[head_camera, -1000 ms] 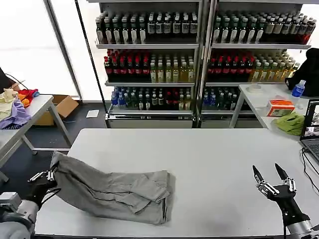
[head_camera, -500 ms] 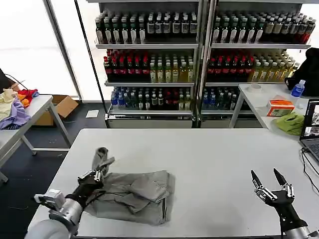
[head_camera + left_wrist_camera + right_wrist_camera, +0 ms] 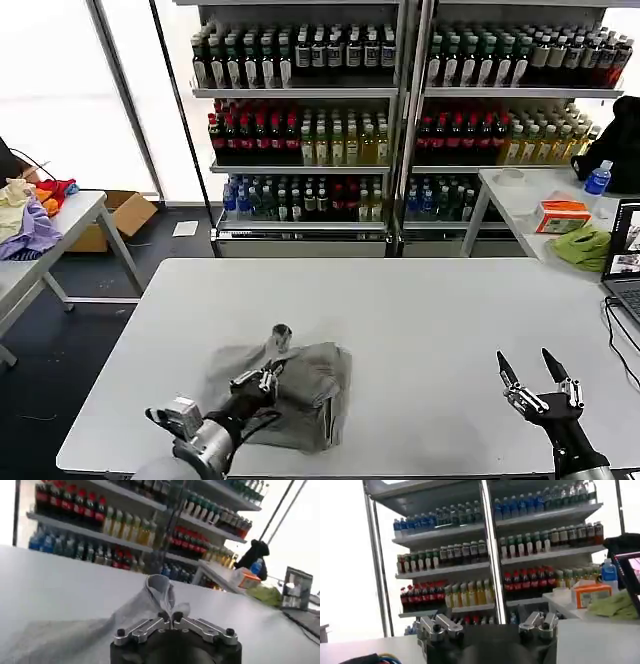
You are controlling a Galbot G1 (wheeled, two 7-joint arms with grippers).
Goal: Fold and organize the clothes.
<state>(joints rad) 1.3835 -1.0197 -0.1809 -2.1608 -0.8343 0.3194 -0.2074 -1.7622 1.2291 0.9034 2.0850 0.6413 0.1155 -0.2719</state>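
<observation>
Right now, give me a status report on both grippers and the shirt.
Left gripper shut on shirt, pinching a fold above the bundle. Right gripper open, idle over the table's right front. Nothing in the way.

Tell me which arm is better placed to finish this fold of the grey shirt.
Left. Its tool is shut on the grey shirt, lifting a fold over the pile. The right tool hovers open, far off over bare table.

Shirt (image 3: 300, 385) print hidden in folds; laptop (image 3: 627, 262) cut by edge.
</observation>
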